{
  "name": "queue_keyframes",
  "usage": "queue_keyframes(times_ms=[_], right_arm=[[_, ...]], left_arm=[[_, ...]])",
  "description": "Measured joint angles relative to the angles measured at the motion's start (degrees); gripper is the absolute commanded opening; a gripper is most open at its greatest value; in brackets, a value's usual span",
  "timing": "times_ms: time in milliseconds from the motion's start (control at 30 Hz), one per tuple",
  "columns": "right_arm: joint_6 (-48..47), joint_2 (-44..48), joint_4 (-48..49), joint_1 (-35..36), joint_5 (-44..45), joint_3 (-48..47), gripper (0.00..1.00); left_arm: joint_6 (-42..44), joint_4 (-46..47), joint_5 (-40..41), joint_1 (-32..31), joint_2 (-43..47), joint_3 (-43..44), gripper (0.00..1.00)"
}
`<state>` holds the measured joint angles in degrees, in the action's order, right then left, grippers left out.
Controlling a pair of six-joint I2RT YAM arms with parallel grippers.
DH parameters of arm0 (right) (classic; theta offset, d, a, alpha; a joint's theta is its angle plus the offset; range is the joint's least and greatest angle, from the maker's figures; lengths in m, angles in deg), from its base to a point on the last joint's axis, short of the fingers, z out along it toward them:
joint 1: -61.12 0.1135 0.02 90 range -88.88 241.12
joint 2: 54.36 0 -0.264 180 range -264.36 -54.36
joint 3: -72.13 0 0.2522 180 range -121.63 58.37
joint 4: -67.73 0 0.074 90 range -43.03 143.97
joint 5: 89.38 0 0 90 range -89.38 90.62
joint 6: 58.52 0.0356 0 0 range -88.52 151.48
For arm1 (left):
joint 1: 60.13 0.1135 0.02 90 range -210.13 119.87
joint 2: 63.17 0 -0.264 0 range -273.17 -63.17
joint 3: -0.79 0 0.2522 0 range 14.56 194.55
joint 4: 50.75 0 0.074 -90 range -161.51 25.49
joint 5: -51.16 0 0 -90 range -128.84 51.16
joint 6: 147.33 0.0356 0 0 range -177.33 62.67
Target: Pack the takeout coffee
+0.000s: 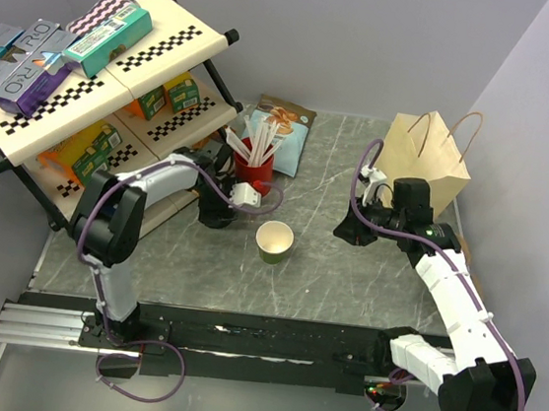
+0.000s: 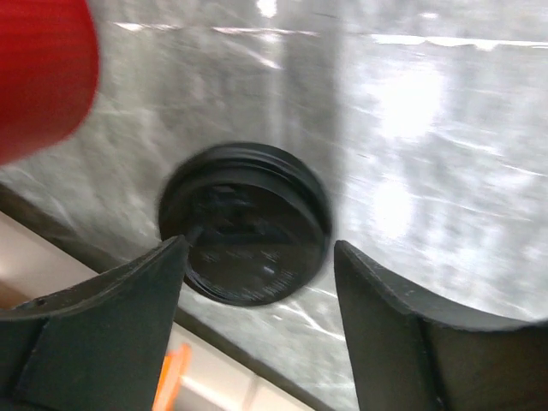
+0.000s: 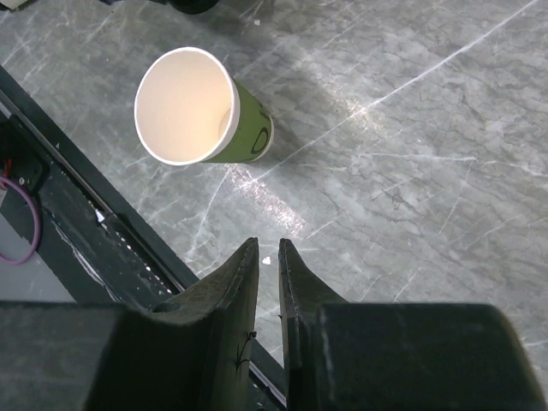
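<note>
Counting from the left, I see one two-tier shelf [image 1: 166, 29] of boxed goods, one black lid, one red cup [image 1: 252, 166] holding a bunch of white stirrers [image 1: 262, 140] too crowded to count, one printed pouch [image 1: 288, 128] lying behind it, one green cup [image 1: 274, 242] and one brown paper bag [image 1: 429, 154] with handles at the far right.

My left gripper [image 2: 259, 247] hangs low over the table by the foot of the shelf. Its jaws are spread wide on either side of the lid without touching it and hold nothing. The lid lies flat on the grey marble top [image 1: 346, 273], round and ridged at the rim, with the red cup just beside it.

The green cup stands upright near the middle of the table, apart from its lid and well apart from the bag. It is uncovered, with a thin white rim, a cream inside and a dark mark on its green wall.

My right gripper [image 3: 267, 244] hovers to the right of the cup, between it and the bag. Its fingers [image 3: 235, 291] are drawn almost together with only a thin slit between them, and nothing is in them.
</note>
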<state>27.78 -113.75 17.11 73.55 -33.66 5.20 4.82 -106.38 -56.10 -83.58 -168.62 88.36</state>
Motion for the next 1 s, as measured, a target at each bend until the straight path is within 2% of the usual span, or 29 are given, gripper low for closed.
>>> queue_keyframes(times_ms=[233, 267, 300, 333, 400, 500, 600, 800, 1000], right_arm=[[0.0, 0.0, 0.2, -0.3, 0.2, 0.6, 0.23], [0.0, 0.0, 0.3, -0.4, 0.2, 0.7, 0.23], [0.0, 0.0, 0.3, -0.4, 0.2, 0.9, 0.23], [0.0, 0.0, 0.4, -0.5, 0.2, 1.0, 0.23], [0.2, 0.0, 0.5, -0.5, 0.2, 1.2, 0.24], [0.7, 0.0, 0.9, -0.7, 0.2, 1.2, 0.23], [0.9, 0.0, 1.0, -0.7, 0.2, 1.2, 0.23], [0.8, 0.0, 1.0, -0.7, 0.2, 1.2, 0.24], [0.8, 0.0, 0.7, -1.1, 0.2, 1.2, 0.24]], left_arm=[[-3.2, -5.9, -2.4, -1.1, 10.2, -4.1, 0.66], [-3.8, -6.6, -2.9, -1.7, 11.8, -4.1, 0.69], [-4.6, -7.3, -3.4, -2.5, 13.7, -4.1, 0.85], [-5.0, -7.6, -3.9, -3.4, 15.3, -4.0, 0.91], [-6.3, -8.0, -4.4, -5.4, 18.3, -3.9, 0.98], [-7.1, -7.9, -4.1, -7.0, 20.2, -3.9, 0.99], [-4.9, -7.7, -2.6, -5.6, 17.6, -3.7, 0.99], [0.0, -6.5, 0.1, -0.3, 5.2, 1.6, 0.99], [1.5, -4.9, 0.7, 0.4, -1.1, 4.5, 0.99]])
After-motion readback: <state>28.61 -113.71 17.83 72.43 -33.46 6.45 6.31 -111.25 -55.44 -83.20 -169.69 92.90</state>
